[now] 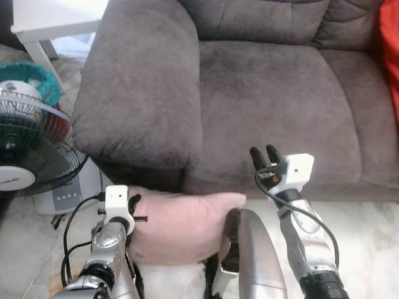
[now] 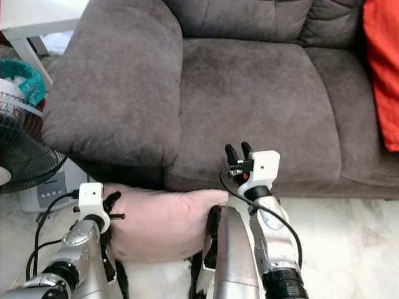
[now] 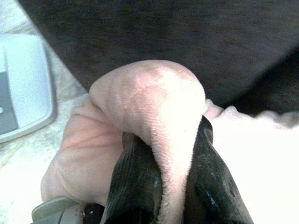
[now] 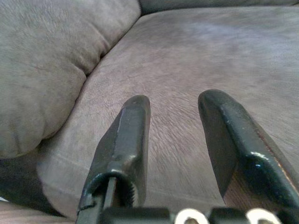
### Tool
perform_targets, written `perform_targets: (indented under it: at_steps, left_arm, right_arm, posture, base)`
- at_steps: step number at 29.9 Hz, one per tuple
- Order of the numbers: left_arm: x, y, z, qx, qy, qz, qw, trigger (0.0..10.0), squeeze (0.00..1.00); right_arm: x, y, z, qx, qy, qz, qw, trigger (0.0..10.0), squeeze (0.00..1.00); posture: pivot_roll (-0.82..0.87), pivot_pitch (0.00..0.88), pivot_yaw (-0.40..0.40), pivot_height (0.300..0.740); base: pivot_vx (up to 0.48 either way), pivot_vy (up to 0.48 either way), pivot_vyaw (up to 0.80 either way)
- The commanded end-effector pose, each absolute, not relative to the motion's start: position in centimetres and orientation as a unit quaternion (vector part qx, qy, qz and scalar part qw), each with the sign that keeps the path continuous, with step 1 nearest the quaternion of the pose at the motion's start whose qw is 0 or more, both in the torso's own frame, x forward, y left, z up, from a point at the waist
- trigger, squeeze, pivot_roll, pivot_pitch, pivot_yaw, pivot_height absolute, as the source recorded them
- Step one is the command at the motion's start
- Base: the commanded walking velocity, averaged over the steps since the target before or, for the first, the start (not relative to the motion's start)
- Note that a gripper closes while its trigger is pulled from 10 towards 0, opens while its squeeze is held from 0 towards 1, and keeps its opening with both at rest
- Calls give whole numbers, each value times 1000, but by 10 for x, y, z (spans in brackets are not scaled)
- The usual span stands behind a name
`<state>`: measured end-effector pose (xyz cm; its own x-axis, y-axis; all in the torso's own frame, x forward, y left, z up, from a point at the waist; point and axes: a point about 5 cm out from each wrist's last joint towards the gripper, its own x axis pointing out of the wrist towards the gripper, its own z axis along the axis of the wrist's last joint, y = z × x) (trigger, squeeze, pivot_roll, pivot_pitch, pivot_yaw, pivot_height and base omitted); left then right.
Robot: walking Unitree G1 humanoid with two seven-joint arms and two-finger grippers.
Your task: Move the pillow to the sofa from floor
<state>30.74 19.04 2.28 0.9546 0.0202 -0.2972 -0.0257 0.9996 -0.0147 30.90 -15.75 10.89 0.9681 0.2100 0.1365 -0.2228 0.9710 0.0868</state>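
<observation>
Pink pillow (image 1: pixel 181 227), soft, light, floppy: held off the floor (image 1: pixel 368 230) in front of the sofa (image 1: pixel 274 93). Left gripper (image 3: pixel 161 186) jaws clenched on a bunched corner; fabric may slip. Right gripper (image 4: pixel 180 140) jaws released, empty, over the seat.
</observation>
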Motion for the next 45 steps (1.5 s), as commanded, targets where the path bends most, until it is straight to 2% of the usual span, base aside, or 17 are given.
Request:
perform_targets:
  at_steps: [1, 25, 33, 45]
  left_arm:
    - [308, 192, 27, -5, 131, 13, 991, 10000, 0]
    - [313, 190, 35, -3, 108, 8, 994, 10000, 0]
    - [323, 184, 62, 14, 29, -4, 999, 10000, 0]
    - [325, 170, 114, 82, -111, -40, 990, 10000, 0]
  right_arm:
    - [305, -161, 99, 54, -48, 98, 993, 10000, 0]
    - [307, -160, 88, 59, -34, 92, 993, 10000, 0]
    - [310, -157, 84, 63, -32, 90, 993, 10000, 0]
    - [315, -157, 81, 69, -35, 77, 994, 10000, 0]
  posture:
    - [94, 191, -93, 476]
    - [111, 176, -76, 476]
    - [132, 155, -63, 476]
    - [161, 103, -31, 476]
  base:
    - [-431, 0, 0]
    - [-427, 0, 0]
    - [-360, 0, 0]
    - [0, 0, 0]
